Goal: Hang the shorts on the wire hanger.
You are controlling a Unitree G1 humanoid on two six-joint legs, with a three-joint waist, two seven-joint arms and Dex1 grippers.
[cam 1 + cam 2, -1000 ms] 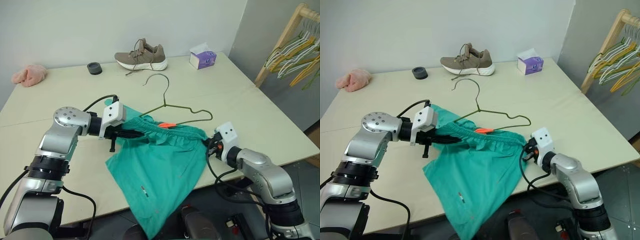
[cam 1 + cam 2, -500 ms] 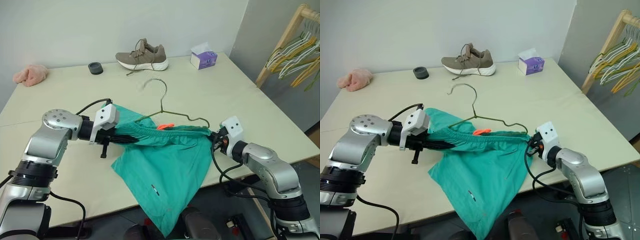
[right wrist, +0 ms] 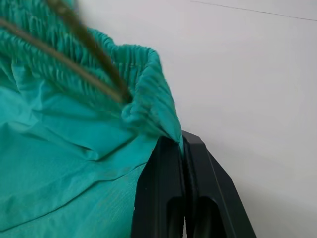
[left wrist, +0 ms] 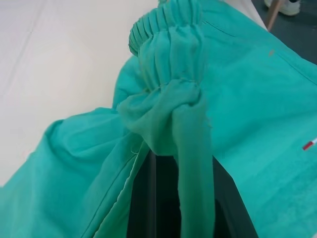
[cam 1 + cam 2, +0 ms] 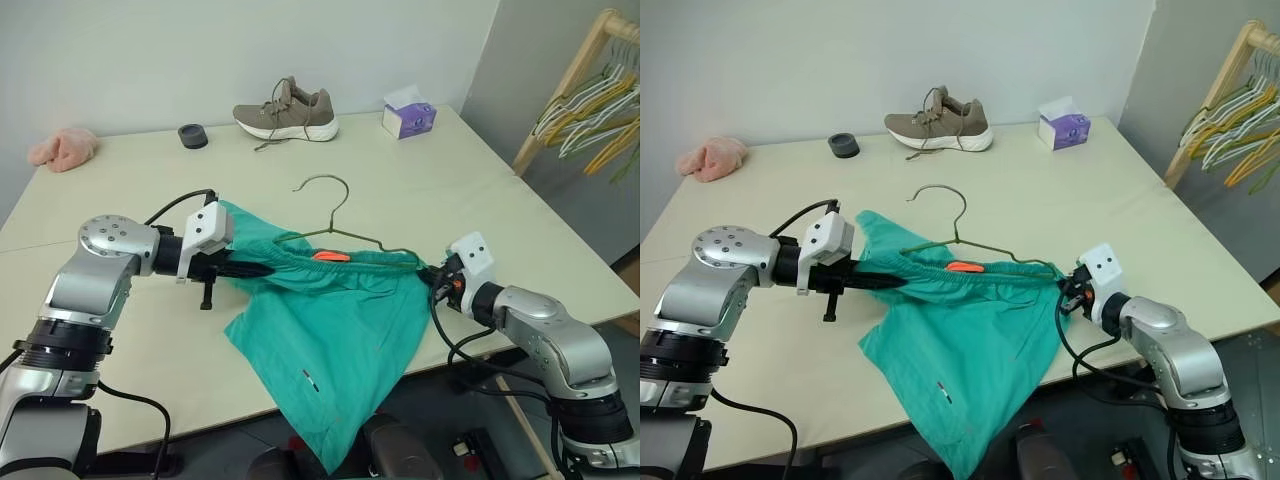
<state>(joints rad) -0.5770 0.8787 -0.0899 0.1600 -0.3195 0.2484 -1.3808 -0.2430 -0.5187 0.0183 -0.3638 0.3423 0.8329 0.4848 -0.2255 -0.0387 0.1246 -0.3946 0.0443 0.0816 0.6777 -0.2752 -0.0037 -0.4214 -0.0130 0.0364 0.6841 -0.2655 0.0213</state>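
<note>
While both tools clamp shorts (image 5: 330, 340) waistband taut, wire hanger (image 5: 335, 225) lower bar partly in view in front of fabric.

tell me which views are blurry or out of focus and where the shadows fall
Right wrist view: the hanger wire crossing the shorts is a soft, out-of-focus streak. Left wrist view: the bunched waistband is sharp, the background hazy. Left eye view: even light, a soft shadow under the shoe on the table.
</note>
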